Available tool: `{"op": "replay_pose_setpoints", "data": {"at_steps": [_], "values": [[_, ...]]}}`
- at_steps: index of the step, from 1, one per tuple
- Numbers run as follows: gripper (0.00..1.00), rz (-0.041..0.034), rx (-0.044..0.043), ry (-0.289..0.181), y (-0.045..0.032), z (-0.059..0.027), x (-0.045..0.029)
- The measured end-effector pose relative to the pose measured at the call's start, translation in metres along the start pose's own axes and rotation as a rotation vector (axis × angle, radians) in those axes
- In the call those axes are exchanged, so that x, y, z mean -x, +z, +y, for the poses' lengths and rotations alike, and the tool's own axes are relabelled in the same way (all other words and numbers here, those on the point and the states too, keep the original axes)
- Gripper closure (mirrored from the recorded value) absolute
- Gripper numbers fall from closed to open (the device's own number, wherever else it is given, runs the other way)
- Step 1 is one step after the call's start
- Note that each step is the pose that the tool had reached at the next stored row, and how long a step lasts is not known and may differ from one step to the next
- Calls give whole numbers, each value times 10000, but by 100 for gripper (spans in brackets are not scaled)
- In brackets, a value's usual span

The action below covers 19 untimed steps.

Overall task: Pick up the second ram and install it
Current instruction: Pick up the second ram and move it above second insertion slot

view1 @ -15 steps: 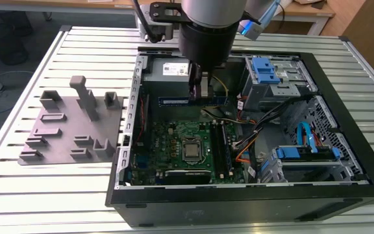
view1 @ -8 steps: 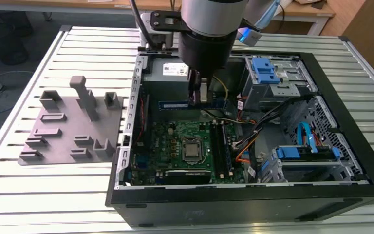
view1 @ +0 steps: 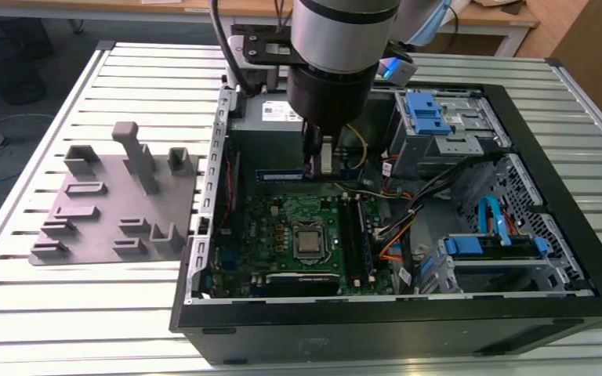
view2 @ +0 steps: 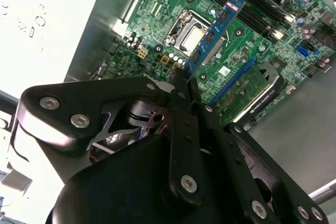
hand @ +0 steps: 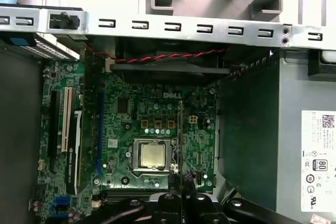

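Observation:
My gripper [view1: 317,166] hangs inside the open computer case [view1: 406,313], above the upper part of the green motherboard [view1: 270,227]. It is shut on the second ram [view2: 215,32], a long thin stick with black chips that juts out past the fingertips [view2: 181,80]. In the exterior view the second ram [view1: 280,175] shows as a bluish strip reaching toward the view's left from the gripper. The first wrist view has it edge-on as a thin line [hand: 180,140] over the processor socket [hand: 152,156], with the gripper [hand: 181,195] below. Long dark memory slots [view1: 359,235] lie to the exterior view's right of the socket.
A grey fixture plate with blocks [view1: 113,204] sits on the slatted table at the exterior view's left of the case. Inside the case are a power supply [view1: 264,117], blue drive brackets [view1: 426,110], loose cables [view1: 416,211] and a card [hand: 73,150] in a slot.

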<state>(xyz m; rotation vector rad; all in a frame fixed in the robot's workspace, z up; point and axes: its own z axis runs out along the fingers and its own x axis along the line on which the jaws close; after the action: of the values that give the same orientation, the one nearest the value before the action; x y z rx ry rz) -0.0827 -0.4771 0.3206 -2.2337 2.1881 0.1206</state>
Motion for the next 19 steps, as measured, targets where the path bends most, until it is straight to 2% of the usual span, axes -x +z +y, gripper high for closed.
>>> {"op": "replay_pose_setpoints", "data": {"at_steps": [13,19], "values": [[86,-4,-2,-1,32,-2,-2],[86,0,0,0,97,-4,-13]]}}
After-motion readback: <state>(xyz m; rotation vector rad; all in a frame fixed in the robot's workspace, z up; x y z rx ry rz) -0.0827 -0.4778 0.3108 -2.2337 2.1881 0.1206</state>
